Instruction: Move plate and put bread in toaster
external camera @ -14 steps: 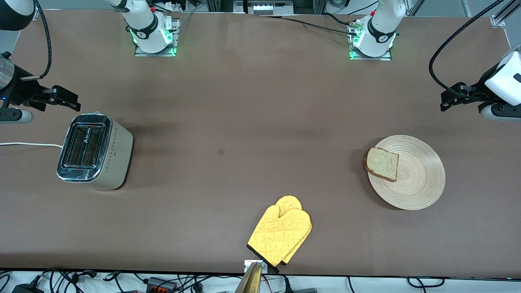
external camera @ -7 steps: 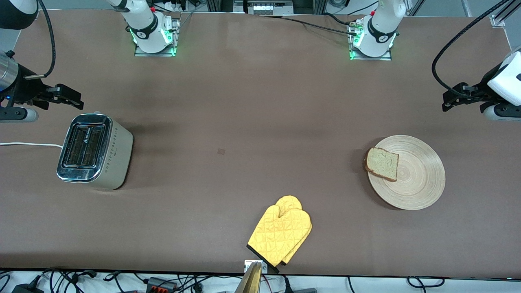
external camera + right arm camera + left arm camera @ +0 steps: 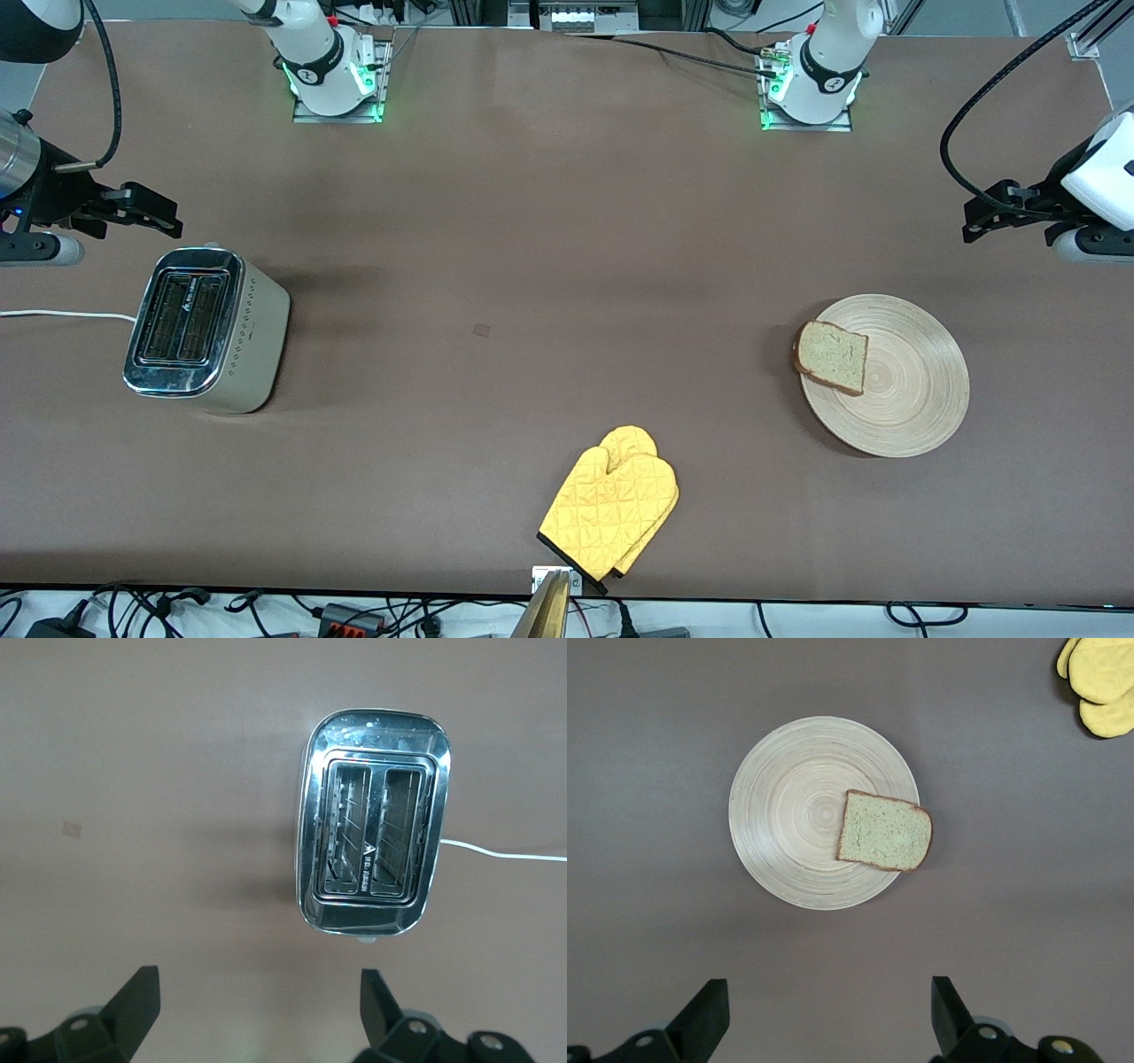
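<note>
One speckled, dark-crusted bread (image 3: 831, 356) slice lies on the ring-grained wooden plate (image 3: 912, 399), overhanging its rim, at the left arm's end of the bench (image 3: 532, 266). Left gripper (image 3: 824, 1019) and right gripper (image 3: 257, 1014) hover, fingers apart. Chrome-topped toaster (image 3: 205, 330) stands at the right arm's end, slots empty.
</note>
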